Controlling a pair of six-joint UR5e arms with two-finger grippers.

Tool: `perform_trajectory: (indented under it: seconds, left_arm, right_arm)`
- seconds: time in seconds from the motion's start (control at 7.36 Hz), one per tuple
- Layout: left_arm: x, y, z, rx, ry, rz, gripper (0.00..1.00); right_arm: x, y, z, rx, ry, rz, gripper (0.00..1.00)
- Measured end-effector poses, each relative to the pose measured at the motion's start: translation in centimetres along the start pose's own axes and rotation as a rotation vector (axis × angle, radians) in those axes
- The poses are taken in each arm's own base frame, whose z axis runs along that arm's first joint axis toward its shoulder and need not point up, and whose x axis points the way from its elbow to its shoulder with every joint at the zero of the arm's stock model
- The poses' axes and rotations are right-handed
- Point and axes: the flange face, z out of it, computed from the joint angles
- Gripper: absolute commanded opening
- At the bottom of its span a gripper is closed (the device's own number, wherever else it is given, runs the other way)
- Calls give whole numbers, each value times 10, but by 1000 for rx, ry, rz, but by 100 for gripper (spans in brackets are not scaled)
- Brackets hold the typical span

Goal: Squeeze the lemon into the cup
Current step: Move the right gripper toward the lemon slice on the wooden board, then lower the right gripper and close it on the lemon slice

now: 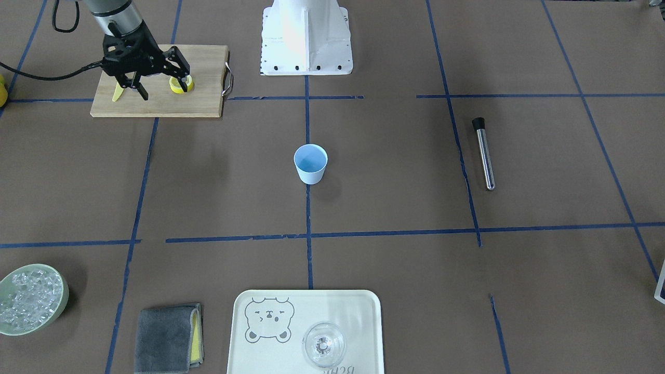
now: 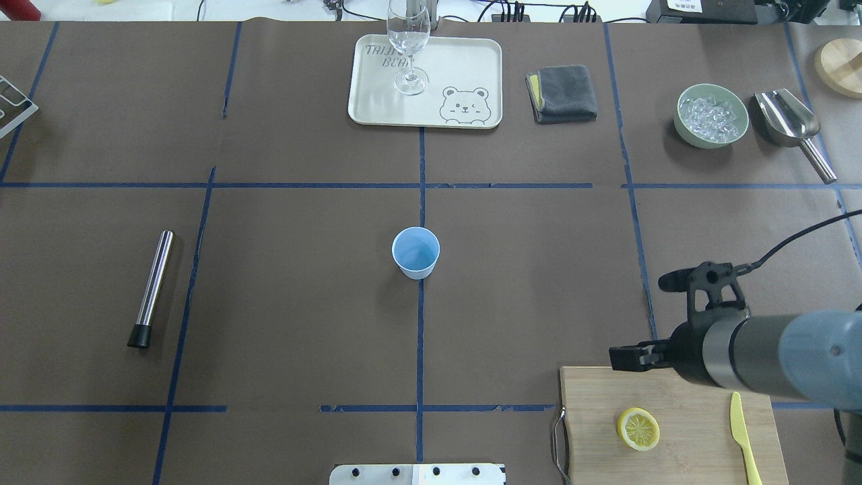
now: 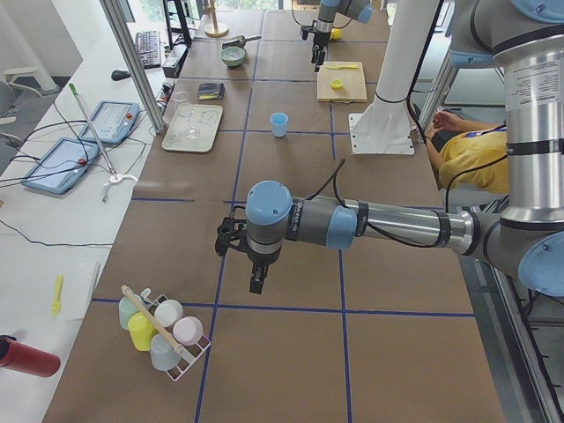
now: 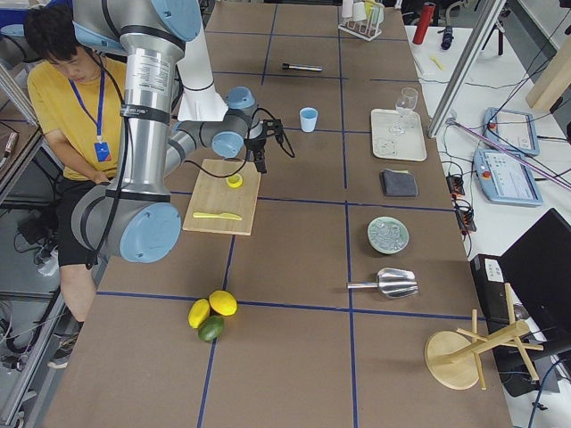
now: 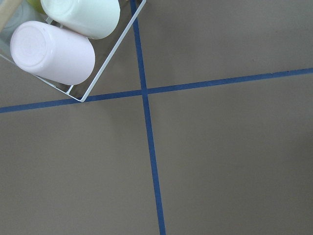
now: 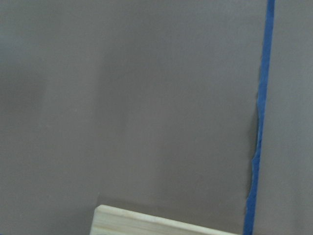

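Task barely begun: right gripper (image 1: 163,87) spread wide & empty over far edge of pale wooden cutting board (image 2: 687,404), round yellow lemon slice (image 2: 638,428) loose just behind it, small pale-blue tapered cup (image 2: 415,250) well off to its left; grasp, carry, squeeze all left to do.

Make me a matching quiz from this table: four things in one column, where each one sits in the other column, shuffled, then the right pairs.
Things:
1. lemon slice
2. cup
3. wine glass
4. metal rod

Places:
A. standing on the tray
B. lying on the wooden board
C. upright on a blue tape line in the middle of the table
D. lying flat on the brown paper, off to one side

Pairs: 1-B, 2-C, 3-A, 4-D
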Motion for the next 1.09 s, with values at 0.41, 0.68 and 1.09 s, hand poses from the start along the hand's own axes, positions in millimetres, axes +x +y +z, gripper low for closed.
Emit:
perform_trajectory:
  seconds: [0.41,0.68,1.09]
  left_arm:
    - [1,0,-1,2,0,2,100]
    - [4,0,-4,8,-1,8,100]
    - [9,2,-10,20,-3,17,100]
  right_arm:
    - [-5,65,31,26,76,-12,100]
    - [-1,84,43,9,97,-10,100]
    - [-3,100,53,3,105,-15,96]
